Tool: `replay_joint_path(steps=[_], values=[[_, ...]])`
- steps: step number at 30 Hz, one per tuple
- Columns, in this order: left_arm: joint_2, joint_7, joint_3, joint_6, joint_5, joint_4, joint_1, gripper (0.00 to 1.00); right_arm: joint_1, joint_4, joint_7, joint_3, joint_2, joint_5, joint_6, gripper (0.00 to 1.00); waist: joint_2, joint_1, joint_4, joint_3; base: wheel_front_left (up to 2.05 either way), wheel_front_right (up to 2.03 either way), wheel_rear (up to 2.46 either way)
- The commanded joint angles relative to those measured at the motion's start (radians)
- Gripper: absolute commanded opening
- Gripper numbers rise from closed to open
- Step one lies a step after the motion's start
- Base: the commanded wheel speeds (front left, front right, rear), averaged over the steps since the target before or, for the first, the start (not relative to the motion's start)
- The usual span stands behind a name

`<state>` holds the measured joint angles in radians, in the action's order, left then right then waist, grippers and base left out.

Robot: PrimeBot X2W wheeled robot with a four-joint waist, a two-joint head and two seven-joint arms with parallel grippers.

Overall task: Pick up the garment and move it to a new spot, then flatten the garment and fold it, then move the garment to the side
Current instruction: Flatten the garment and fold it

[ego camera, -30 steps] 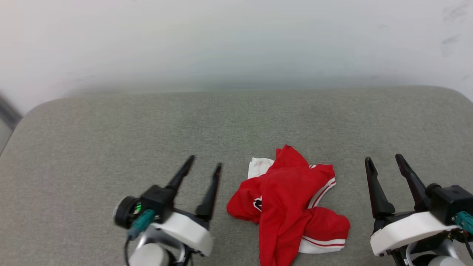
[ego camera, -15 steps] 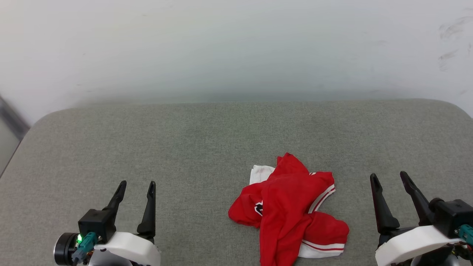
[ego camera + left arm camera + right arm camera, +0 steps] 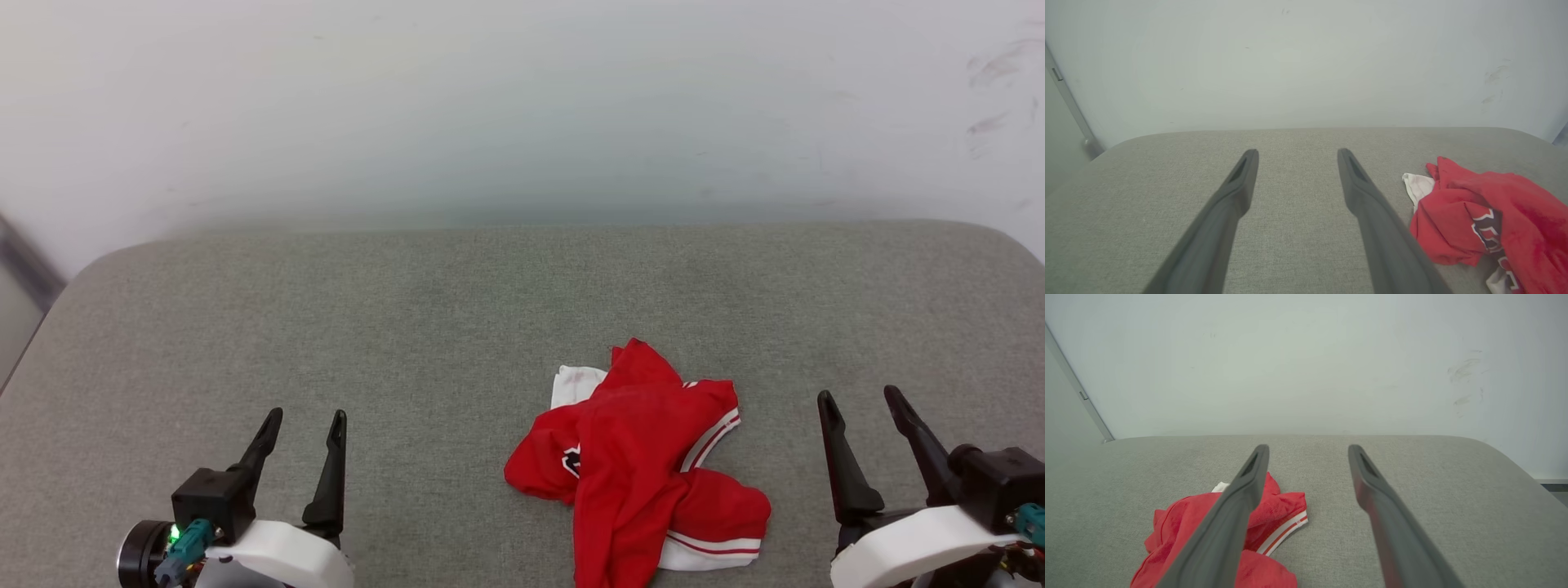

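Note:
The garment point(image 3: 633, 465) is a red jersey with white striped trim, lying crumpled on the grey padded surface near the front middle. A bit of black, white-edged print shows on it point(image 3: 1488, 228). My left gripper point(image 3: 302, 418) stands open at the lower left, well apart from the cloth, nothing between its fingers. My right gripper point(image 3: 859, 397) is open at the lower right, a short way to the right of the garment. In the right wrist view the garment point(image 3: 1282, 506) lies partly behind the left finger point(image 3: 1241, 498).
The grey fabric surface point(image 3: 457, 310) has rounded far corners and ends against a pale wall point(image 3: 522, 106). A dark vertical strip point(image 3: 20, 265) stands at the far left by the wall.
My left gripper has drawn back from beside the garment to the lower left. The head view has tilted a little. The garment lies as before and the right gripper has hardly moved.

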<state>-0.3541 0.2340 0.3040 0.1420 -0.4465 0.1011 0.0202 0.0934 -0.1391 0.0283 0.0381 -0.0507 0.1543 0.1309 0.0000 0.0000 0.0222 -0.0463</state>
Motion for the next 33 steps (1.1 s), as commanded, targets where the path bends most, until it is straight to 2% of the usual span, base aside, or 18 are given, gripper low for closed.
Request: replay_joint_path(steps=[1, 4, 7, 13, 21, 33], values=[[-0.005, -0.002, -0.003, 0.005, -0.005, -0.005, 0.006, 1.0, 0.011, -0.007, 0.004, 0.001, 0.001, 0.003, 0.0, 1.0, 0.0, 0.0, 0.001, 0.002, 0.0, 0.0, 0.0], [-0.011, -0.022, -0.001, -0.002, -0.009, -0.014, 0.025, 1.0, 0.013, -0.011, 0.004, 0.008, 0.001, 0.005, 0.0, 1.0, 0.0, 0.0, 0.008, 0.012, 0.0, 0.0, 0.0], [-0.016, -0.075, 0.019, -0.03, -0.023, -0.021, 0.065, 1.0, 0.006, -0.015, 0.004, 0.009, 0.001, 0.005, 0.0, 1.0, 0.0, 0.0, 0.016, 0.028, 0.0, 0.0, 0.0], [-0.02, -0.33, 0.081, -0.106, -0.1, 0.006, 0.185, 1.0, -0.027, -0.03, 0.001, -0.005, 0.001, -0.001, 0.0, 1.0, 0.0, 0.0, 0.01, 0.097, 0.0, 0.0, 0.0], [-0.033, -0.617, 0.177, -0.198, -0.166, 0.053, 0.315, 1.0, -0.077, -0.019, -0.013, -0.016, 0.001, 0.004, 0.0, 1.0, 0.0, 0.0, -0.043, 0.195, 0.0, 0.0, 0.0], [-0.044, -0.797, 0.299, -0.253, -0.168, 0.114, 0.423, 1.0, -0.13, 0.02, -0.054, -0.036, 0.001, 0.031, 0.0, 1.0, 0.0, 0.0, -0.115, 0.287, 0.0, 0.0, 0.0]])
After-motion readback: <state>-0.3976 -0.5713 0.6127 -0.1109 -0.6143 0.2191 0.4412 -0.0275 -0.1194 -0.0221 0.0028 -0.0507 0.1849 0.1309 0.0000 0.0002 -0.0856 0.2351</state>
